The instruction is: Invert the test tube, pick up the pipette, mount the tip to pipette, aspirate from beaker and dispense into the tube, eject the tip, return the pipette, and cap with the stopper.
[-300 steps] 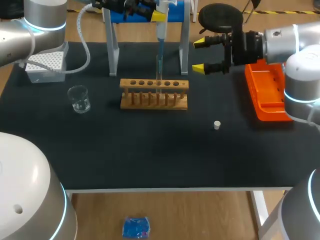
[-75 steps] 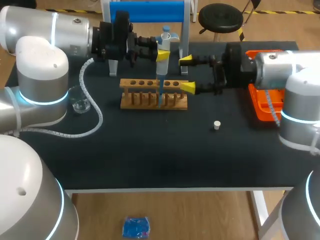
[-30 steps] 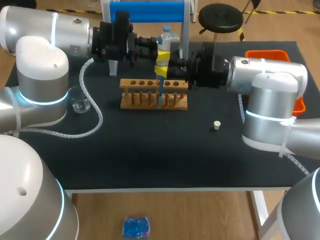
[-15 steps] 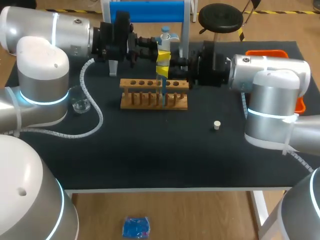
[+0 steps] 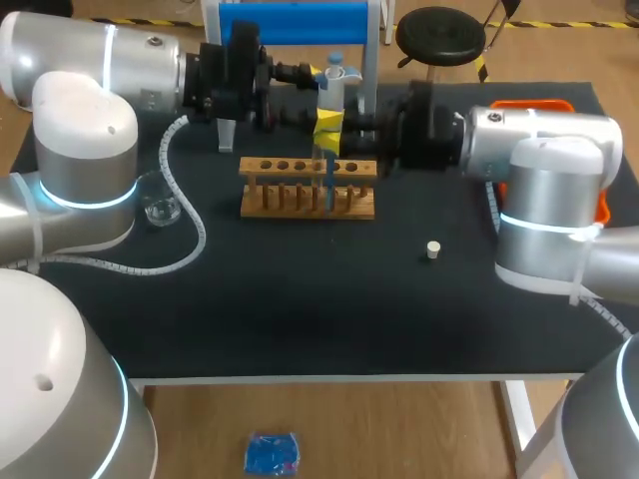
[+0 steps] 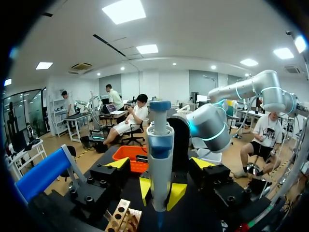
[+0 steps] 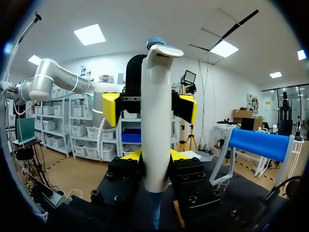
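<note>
White plastic pipette (image 7: 155, 106), a smooth upright cylinder capped blue, pinched by the right gripper (image 7: 155, 155); left gripper (image 6: 161, 163) spread wide, fingers (image 7: 112, 108) at its three and nine o'clock.

**Silver arms, blue rings, yellow-tipped fingers**

The left arm (image 5: 90, 60) and right arm (image 5: 539, 140) are built of smooth silver-grey tubes and rounded white joint caps. A thin glowing blue ring (image 5: 85, 200) marks each joint seam. A pale ribbed hose (image 5: 204, 239) trails from the left arm, and a similar one runs beside the right arm's white joint. Both wrists end in black housings. The left end effector (image 6: 159, 163) and right end effector (image 7: 154, 155) have blocky black fingers studded with round black screws (image 6: 87, 199). Their wedge-shaped tips (image 6: 117, 162) are bright yellow.
</note>
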Tool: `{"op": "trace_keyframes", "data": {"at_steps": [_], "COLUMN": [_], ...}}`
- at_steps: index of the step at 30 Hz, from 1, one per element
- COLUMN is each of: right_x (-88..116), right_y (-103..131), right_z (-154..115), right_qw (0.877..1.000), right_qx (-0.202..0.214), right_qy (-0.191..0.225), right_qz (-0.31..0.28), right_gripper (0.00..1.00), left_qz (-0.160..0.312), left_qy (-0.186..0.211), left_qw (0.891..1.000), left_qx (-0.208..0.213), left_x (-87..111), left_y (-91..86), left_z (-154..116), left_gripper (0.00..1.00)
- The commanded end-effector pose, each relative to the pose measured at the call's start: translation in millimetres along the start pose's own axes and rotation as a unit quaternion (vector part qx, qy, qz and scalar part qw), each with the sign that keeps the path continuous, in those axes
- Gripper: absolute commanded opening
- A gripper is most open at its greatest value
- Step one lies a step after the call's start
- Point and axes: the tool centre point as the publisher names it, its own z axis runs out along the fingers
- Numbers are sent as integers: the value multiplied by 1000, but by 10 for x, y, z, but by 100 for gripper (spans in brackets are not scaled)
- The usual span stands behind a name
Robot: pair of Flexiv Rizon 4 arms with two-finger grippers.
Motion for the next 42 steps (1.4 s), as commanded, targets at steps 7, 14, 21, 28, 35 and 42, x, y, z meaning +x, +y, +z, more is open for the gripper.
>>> {"op": "trace_keyframes", "data": {"at_steps": [7, 14, 21, 28, 35, 42], "right_x": [-155, -397, -768, -1075, -1213, -1235], "right_y": [114, 273, 348, 373, 253, 88], "right_z": [-520, -1136, -1902, -2605, -3019, -3281], "right_qw": [999, 998, 998, 997, 997, 998], "right_qx": [-12, -3, 9, 19, 21, 15], "right_qy": [36, 49, 16, -24, -37, -36], "right_qz": [-1, -40, -58, -68, -58, -56], "right_gripper": [0, 0, 0, 0, 0, 0], "left_qz": [0, 0, 0, 0, 0, 0], "left_qy": [1, 1, 1, 1, 1, 1], "left_qw": [1000, 1000, 1000, 1000, 1000, 1000], "left_qx": [0, 0, 0, 0, 0, 0], "left_x": [-5, -5, -5, -5, -5, -5], "left_y": [2, 2, 2, 2, 2, 2], "left_z": [-9, -9, -9, -9, -9, -9], "left_gripper": [100, 100, 100, 100, 100, 100]}}
